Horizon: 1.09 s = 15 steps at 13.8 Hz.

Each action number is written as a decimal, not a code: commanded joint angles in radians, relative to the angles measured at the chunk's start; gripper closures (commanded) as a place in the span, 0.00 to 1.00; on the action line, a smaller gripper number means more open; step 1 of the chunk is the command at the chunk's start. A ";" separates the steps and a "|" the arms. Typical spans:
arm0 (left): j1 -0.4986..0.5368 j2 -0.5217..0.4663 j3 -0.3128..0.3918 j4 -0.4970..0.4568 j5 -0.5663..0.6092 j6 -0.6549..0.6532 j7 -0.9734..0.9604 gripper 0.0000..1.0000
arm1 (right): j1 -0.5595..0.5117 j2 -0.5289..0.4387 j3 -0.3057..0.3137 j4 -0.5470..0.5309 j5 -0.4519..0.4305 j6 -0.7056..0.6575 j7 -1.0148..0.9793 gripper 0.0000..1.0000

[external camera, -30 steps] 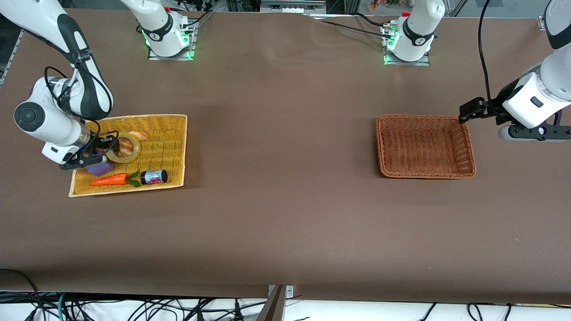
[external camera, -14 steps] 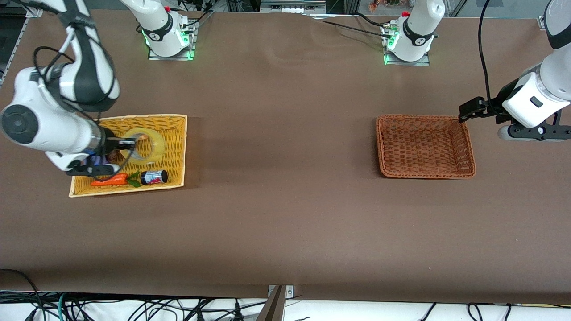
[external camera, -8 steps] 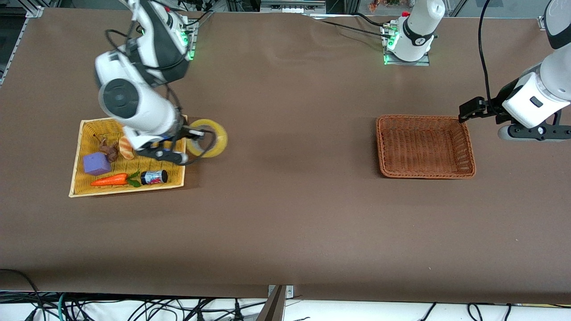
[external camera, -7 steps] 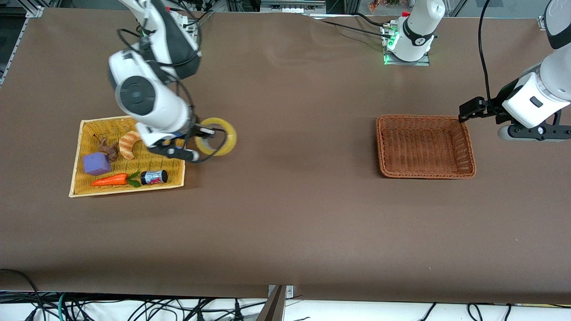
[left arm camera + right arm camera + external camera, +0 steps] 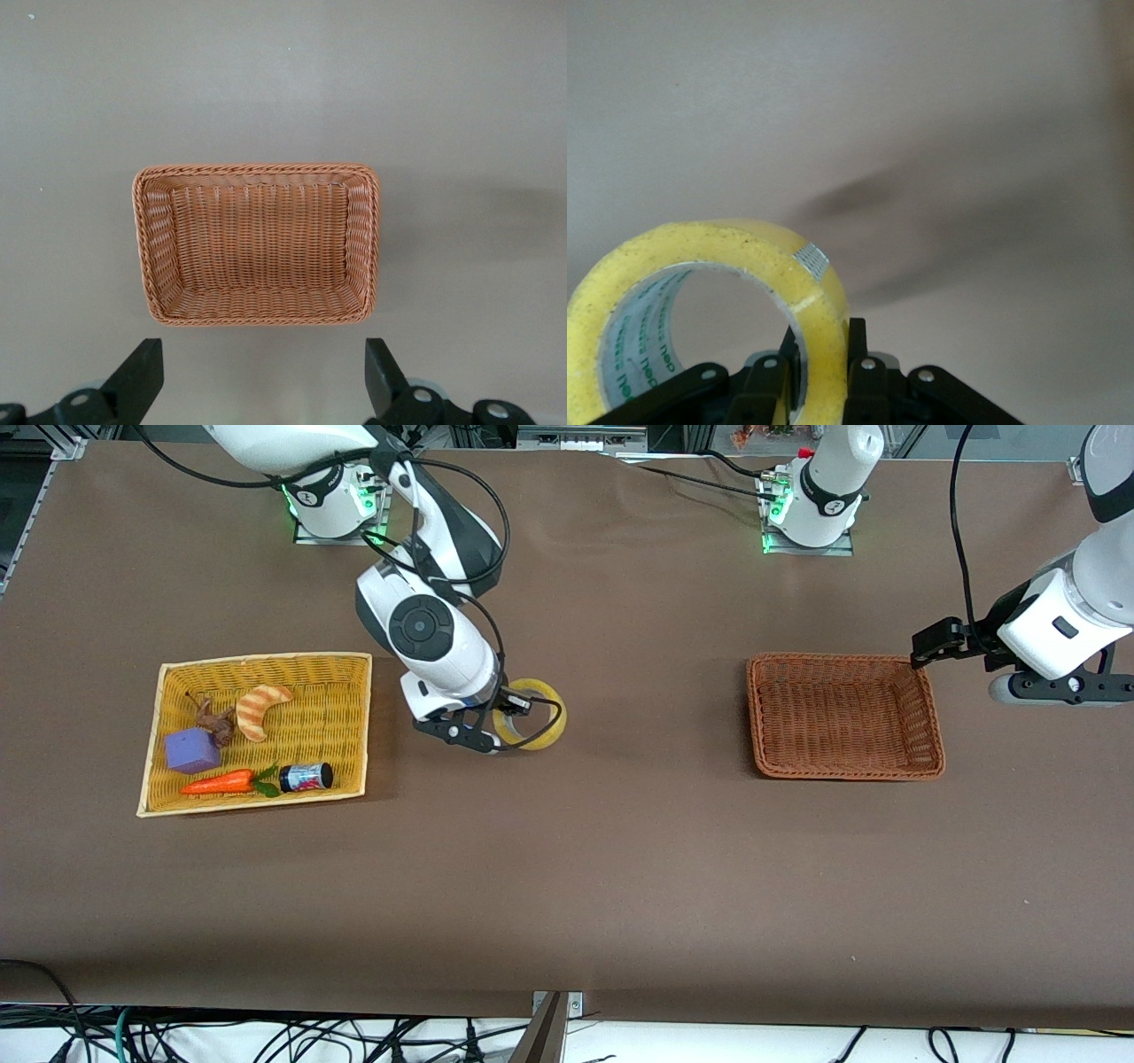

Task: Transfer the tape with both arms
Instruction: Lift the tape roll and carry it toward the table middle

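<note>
The tape [image 5: 534,721] is a yellow translucent ring. My right gripper [image 5: 507,716] is shut on its wall and holds it over the bare table between the two baskets, nearer the yellow one. In the right wrist view the tape [image 5: 700,292] stands on edge with one finger inside the hole and one outside, the gripper [image 5: 824,354] clamped on it. My left gripper [image 5: 930,648] hangs open and empty over the brown basket's rim at the left arm's end of the table; the left arm waits. In the left wrist view its gripper [image 5: 264,385] is spread wide above the brown basket [image 5: 257,243].
The yellow wicker basket [image 5: 350,717] at the right arm's end holds a striped croissant [image 5: 259,707], a purple block [image 5: 190,750], a carrot [image 5: 221,781] and a small dark jar [image 5: 306,777]. The brown wicker basket [image 5: 843,717] holds nothing.
My right gripper lifted the tape out of the yellow basket and carried it toward the table's middle, higher over the table now. The left arm has not moved.
</note>
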State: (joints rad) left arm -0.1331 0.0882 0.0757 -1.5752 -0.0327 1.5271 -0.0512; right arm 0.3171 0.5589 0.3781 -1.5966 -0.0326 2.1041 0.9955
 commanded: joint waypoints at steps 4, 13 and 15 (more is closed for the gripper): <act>0.007 -0.013 -0.002 -0.005 -0.009 -0.008 0.025 0.00 | 0.057 0.093 -0.002 0.040 -0.144 0.126 0.092 1.00; 0.006 -0.013 -0.002 -0.002 -0.009 -0.030 0.025 0.00 | 0.105 0.171 -0.005 0.038 -0.271 0.237 0.106 1.00; 0.006 -0.010 -0.002 0.001 -0.009 -0.031 0.025 0.00 | 0.105 0.193 -0.005 0.038 -0.274 0.253 0.106 1.00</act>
State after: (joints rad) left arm -0.1334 0.0878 0.0754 -1.5751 -0.0327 1.5101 -0.0512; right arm 0.4139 0.7161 0.3736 -1.5925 -0.2840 2.3386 1.0879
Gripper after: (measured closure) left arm 0.000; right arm 0.784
